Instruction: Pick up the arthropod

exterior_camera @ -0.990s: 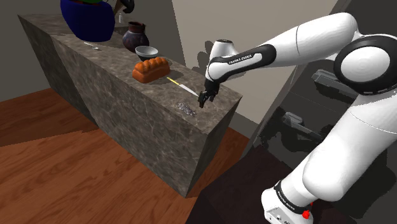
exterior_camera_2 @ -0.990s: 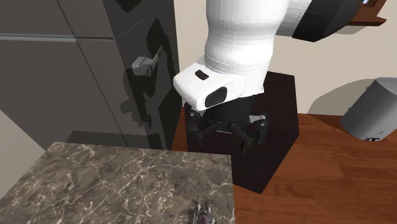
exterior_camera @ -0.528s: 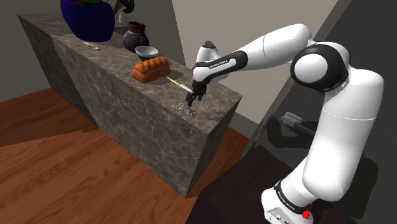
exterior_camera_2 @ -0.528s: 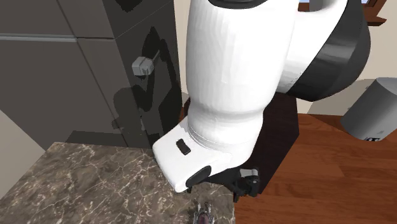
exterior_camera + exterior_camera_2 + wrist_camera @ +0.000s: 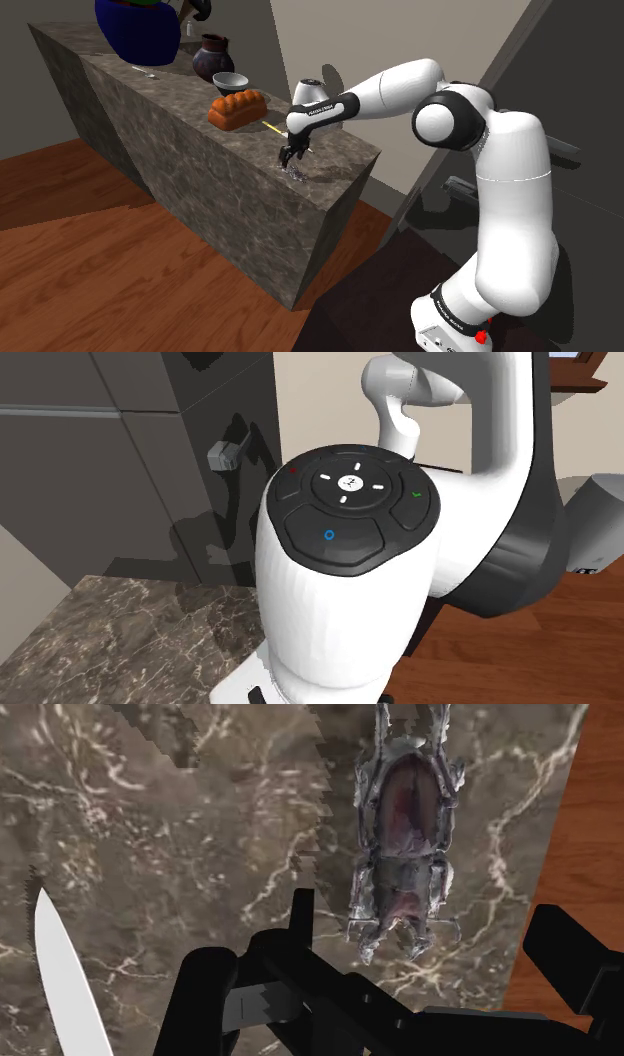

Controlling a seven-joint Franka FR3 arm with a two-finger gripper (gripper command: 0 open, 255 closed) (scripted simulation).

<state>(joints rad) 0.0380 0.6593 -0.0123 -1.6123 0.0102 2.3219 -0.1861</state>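
One small grey beetle with a dark red back (image 5: 402,844) lay flat on the brown stone bench with pale veins (image 5: 180,95). It was close to the bench's end corner, near the edge above the red-brown wooden floor (image 5: 90,250). The black jaws of the white robot arm (image 5: 400,85) hung just over the beetle and pointed down at it. They were spread wide, and the beetle lay in line with the gap between the two black fingers (image 5: 205,994), not clasped. A knife with a white blade (image 5: 62,974) lay on the bench beside the jaws. Farther along the bench sat a brown loaf of bread (image 5: 237,108), a grey bowl (image 5: 230,82), a dark round vase (image 5: 213,52) and a big blue pot (image 5: 138,28).
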